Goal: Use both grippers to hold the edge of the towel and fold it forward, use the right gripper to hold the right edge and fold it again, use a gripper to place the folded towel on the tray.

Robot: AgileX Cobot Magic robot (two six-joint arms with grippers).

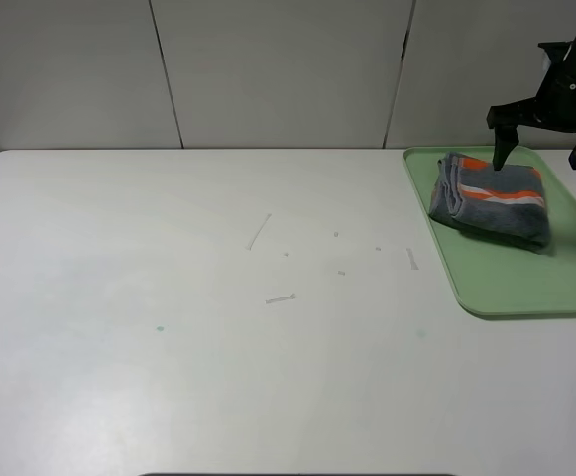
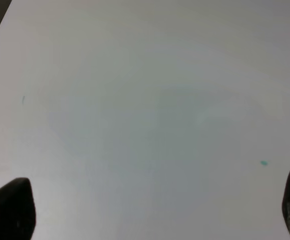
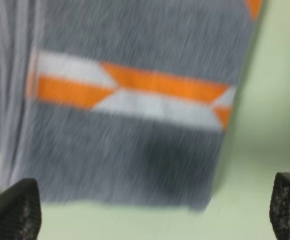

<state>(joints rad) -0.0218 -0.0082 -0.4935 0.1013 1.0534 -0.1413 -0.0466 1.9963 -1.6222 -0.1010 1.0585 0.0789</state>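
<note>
Overhead, you have a white worktop (image 1: 218, 347) in front of pale wall panels (image 1: 278, 69), bare but for faint scuffs, bits of tape (image 1: 281, 298) and a small teal speck (image 1: 160, 328). At its far right sits the green tray (image 1: 525, 288), with the folded towel (image 1: 491, 203) lying inside, orange and white stripes up. Your right tool (image 1: 543, 154) hovers above the towel, jaws spread wide, gripping nothing. Your left tool (image 2: 149, 212) is also wide apart and empty, over bare worktop.
</note>
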